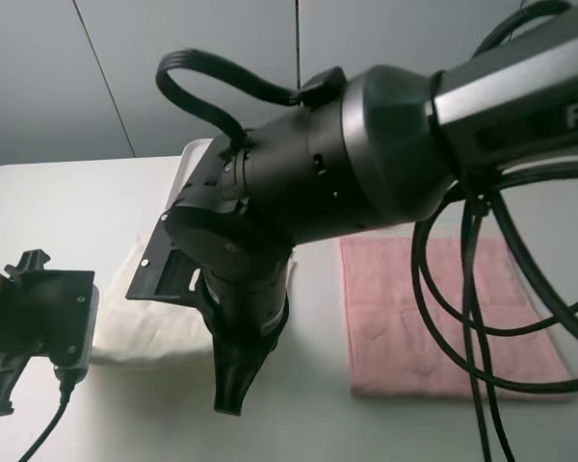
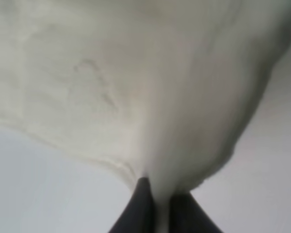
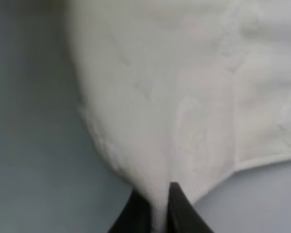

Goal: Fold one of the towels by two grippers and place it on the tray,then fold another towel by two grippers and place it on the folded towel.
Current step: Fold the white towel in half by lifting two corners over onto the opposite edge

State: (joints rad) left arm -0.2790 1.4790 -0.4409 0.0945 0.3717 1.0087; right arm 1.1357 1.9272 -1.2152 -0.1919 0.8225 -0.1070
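I have the left gripper and right gripper both pinched shut on the cream towel, which lies near the left edge of the table. With such thin bites, uneven lifting could pull an edge free and spoil the fold.

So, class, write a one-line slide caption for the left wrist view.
Left arm's jaws shut on a gathered edge of the cream towel, pale table showing on either side.

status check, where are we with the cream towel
Left end effector shut on cream towel. Right end effector shut on it too. Pink towel flat, untouched. Right arm blocks much of the high view.
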